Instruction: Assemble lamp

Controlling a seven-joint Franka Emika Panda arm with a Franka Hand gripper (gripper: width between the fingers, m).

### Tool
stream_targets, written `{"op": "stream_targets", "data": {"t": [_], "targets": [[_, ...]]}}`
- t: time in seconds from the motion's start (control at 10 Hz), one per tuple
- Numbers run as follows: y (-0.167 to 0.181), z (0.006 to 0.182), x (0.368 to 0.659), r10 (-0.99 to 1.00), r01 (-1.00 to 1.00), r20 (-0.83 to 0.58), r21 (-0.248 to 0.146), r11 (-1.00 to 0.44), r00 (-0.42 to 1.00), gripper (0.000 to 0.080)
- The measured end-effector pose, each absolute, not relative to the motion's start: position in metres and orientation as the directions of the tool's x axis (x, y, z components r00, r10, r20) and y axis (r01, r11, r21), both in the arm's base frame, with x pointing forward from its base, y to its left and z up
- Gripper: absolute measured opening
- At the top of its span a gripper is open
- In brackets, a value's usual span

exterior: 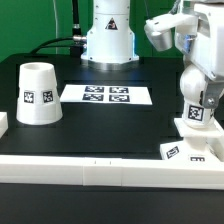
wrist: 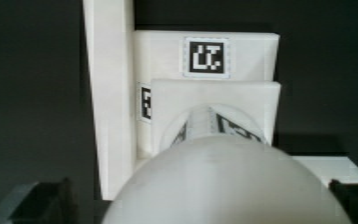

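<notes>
One bulb (exterior: 197, 110) stands upright, long axis vertical and rounded end up, on the one flat base (exterior: 185, 150), to the exterior view's right of the marker board (exterior: 107, 95). The end effector (exterior: 196, 86) is open around it from above. One shade (exterior: 38, 93) sits mouth-down on the surface (exterior: 100, 128), to the exterior view's left of that board.

Ext cam: off-arm, in front of bench (exterior: 70, 135), raised a bit, facing robot pedestal (exterior: 108, 40) at back. Mid range, takes in the work area w/ marker board (exterior: 106, 95) centre. Wrist cam: on arm, looks down, v close, blurred bulb (wrist: 211, 185) fills near field. Shared: bulb, base (wrist: 202, 60), rail (wrist: 105, 90), all at ext view's right, front edge.
</notes>
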State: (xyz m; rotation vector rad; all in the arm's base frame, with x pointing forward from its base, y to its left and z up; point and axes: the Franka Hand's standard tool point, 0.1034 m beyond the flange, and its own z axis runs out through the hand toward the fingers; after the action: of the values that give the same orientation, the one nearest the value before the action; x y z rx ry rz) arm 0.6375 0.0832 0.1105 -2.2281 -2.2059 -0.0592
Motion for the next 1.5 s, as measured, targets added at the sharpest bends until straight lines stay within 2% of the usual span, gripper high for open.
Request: {"op": "stream_targets", "data": {"t": [0.1,0.2,0.3,0.6,0.9,1.1,1.5], "targets": [[0.0825,0.1102,0.6375,0.999,1.000,0.031,0.022,-0.011,0.011,0.0608],[0.0820,0.1102,0.6375,0.999,1.000,0.031,0.022,-0.012,0.011,0.0608],[0.0820,0.1102,0.6375,0.999,1.000,0.031,0.022,-0.015,0.015,0.0574],[0.0820,0.1102,0.6374,0.997,0.998,0.033,0.019,-0.068,0.067,0.0574],[0.0814,0.1102,0.6362,0.877,0.878,0.036,0.000,-0.479,0.478,0.0574],[0.0811,0.1104,0.6350,0.743,0.743,0.027,-0.018,-0.669,0.669,0.0574],[0.0816,0.1108,0.6356,0.551,0.551,0.024,-0.023,-0.834,0.834,0.0576]]}}
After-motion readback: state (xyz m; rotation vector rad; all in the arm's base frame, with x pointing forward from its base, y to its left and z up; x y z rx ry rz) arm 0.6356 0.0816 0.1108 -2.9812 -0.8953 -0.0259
